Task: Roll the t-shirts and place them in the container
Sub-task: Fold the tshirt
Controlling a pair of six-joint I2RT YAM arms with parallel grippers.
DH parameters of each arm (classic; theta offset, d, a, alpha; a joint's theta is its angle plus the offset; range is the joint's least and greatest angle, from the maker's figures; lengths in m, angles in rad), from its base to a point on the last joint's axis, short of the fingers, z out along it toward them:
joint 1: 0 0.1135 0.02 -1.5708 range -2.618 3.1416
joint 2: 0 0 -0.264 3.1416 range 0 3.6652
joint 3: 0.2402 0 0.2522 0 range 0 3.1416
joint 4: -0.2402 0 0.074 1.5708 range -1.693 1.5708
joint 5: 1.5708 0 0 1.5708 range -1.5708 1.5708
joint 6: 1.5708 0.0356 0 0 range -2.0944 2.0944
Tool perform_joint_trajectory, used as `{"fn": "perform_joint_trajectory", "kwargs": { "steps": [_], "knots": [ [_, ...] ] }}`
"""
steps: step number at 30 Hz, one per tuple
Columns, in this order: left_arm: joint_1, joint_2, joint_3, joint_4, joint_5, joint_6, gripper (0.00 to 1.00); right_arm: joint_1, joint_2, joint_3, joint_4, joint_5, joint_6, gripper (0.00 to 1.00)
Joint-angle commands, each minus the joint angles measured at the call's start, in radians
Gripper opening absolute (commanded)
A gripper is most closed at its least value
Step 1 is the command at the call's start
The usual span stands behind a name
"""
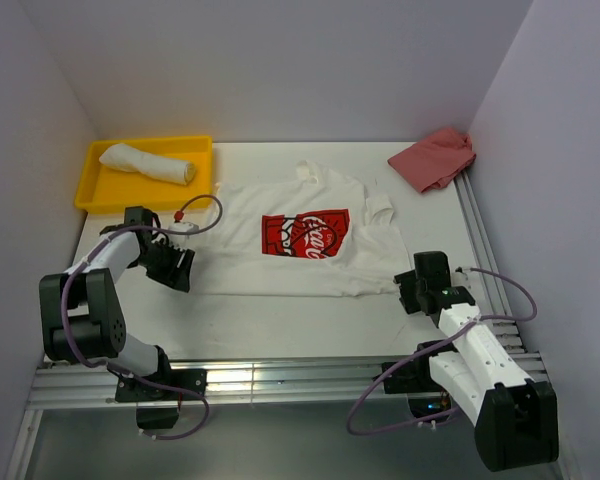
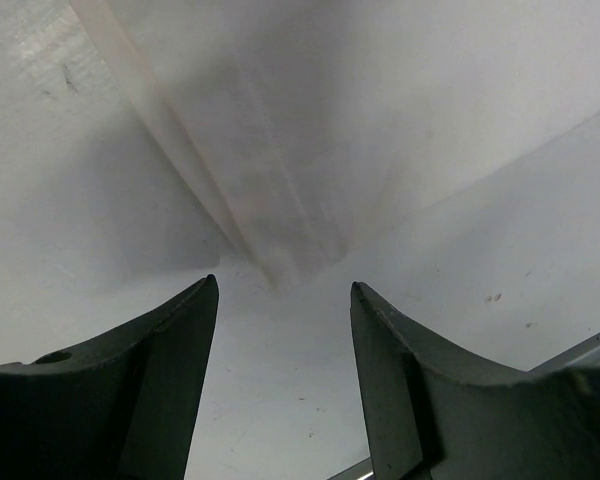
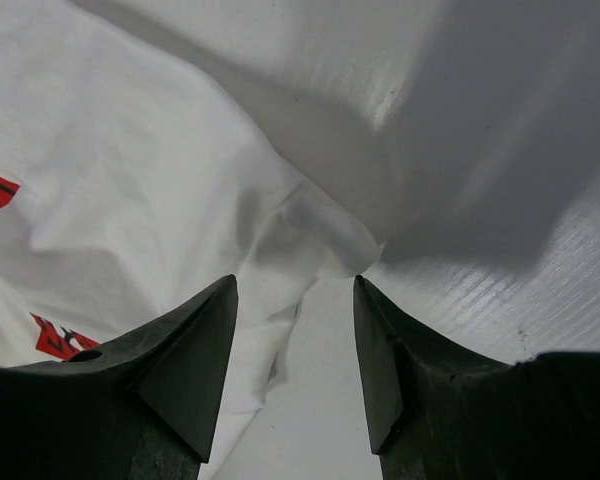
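Though near t-shirt point(image 1: 280, 268), tray point(image 1: 88, 180), pink cloth point(image 1: 435, 158).

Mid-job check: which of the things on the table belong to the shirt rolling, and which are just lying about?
Part of the job:
- flat white t-shirt with red print, spread mid-table
- rolled white t-shirt, lying in the yellow tray

Lying about:
- crumpled pink cloth, far right corner; I cannot tell whether it is a shirt

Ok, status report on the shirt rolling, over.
Left gripper, right gripper open at hem corners. Printed t-shirt flat, unrolled; rolled t-shirt in tray. Nothing blocking.
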Motion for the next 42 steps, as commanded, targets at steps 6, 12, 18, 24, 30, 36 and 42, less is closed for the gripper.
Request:
{"fn": "perform_joint_trajectory", "kwargs": {
  "steps": [6,12,18,24,30,36,42],
  "knots": [
    [-0.024,0.037,-0.017,0.073,-0.026,-0.016,0.62,-0.027,0.016,-0.014,0.061,0.033,0.011,0.57],
    [-0.03,0.069,-0.013,0.114,-0.044,-0.046,0.58,-0.045,0.034,-0.032,0.089,0.027,-0.009,0.57],
    [-0.036,0.089,-0.007,0.134,-0.049,-0.061,0.43,-0.051,0.054,-0.034,0.09,0.045,-0.032,0.57],
    [-0.046,0.083,0.006,0.122,-0.038,-0.064,0.21,-0.055,0.057,-0.029,0.084,0.071,-0.061,0.54],
    [-0.049,0.068,0.035,0.087,-0.024,-0.059,0.0,-0.059,0.049,-0.009,0.052,0.111,-0.098,0.41],
    [-0.049,0.04,0.056,0.048,-0.015,-0.052,0.0,-0.061,0.048,0.048,0.0,0.149,-0.163,0.2],
    [-0.049,0.046,0.053,0.036,-0.023,-0.038,0.0,-0.061,0.008,0.124,-0.071,0.197,-0.244,0.11]
  ]
}}
